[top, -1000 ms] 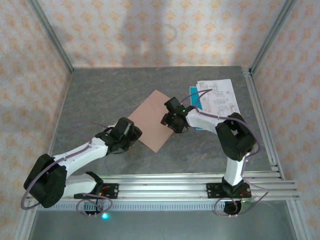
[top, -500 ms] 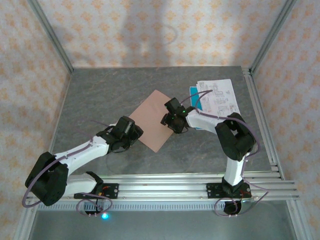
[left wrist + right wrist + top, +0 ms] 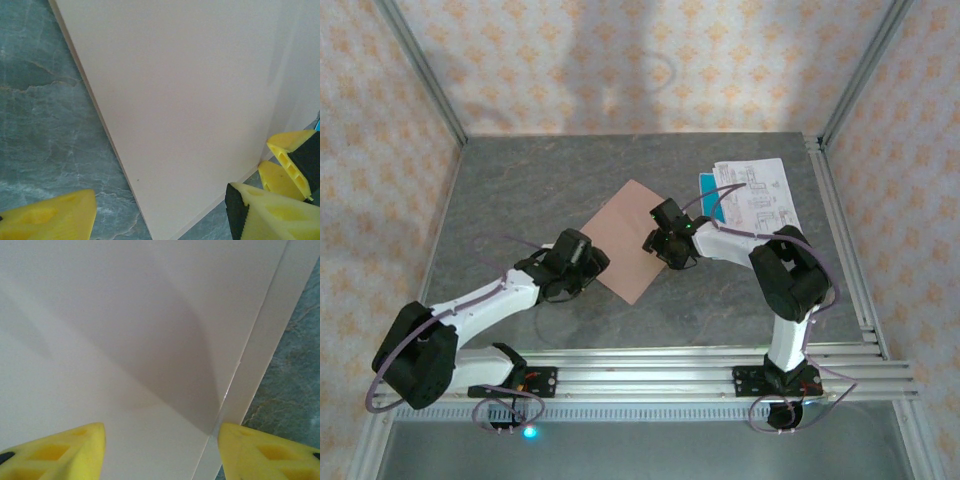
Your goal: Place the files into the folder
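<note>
Folder [image 3: 630,240] lies closed mid-table, files [image 3: 755,195] well off to the far right, and with my left gripper [image 3: 590,266] and right gripper [image 3: 658,246] both open and empty at its edges, I'd hook only the top flap.

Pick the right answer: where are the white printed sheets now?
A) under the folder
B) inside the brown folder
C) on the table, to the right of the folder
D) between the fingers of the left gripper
C: the printed sheets lie flat on the table near its far right corner, to the right of the folder, and no gripper holds them.
</note>
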